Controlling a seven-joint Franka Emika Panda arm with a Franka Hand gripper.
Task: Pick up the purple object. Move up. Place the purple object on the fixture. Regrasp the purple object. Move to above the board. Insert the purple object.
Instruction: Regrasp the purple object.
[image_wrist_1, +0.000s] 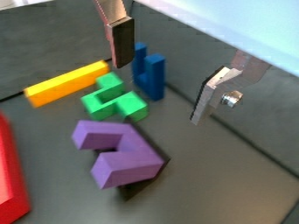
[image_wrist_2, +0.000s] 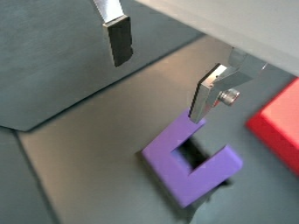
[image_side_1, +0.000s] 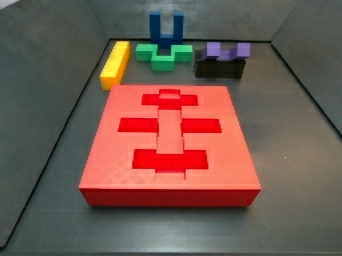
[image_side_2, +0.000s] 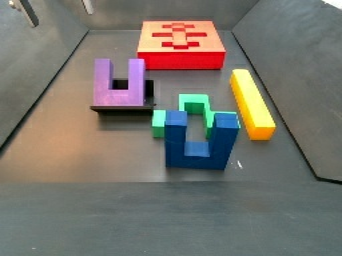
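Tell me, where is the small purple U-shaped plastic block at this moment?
In both side views the small purple U-shaped plastic block rests on the dark fixture, beside the green block, apart from the red board. The open gripper is above it, not touching.

Even, fairly bright light from above fills all four views. The dark floor (image_side_2: 54, 150) shows a soft sheen, brightest along the enclosure's pale edges. Shadows are faint and short, seen beneath the purple object (image_wrist_2: 193, 164). Both wrist views are soft and grainy; the gripper (image_wrist_1: 170, 70) plates glint, slightly blurred.
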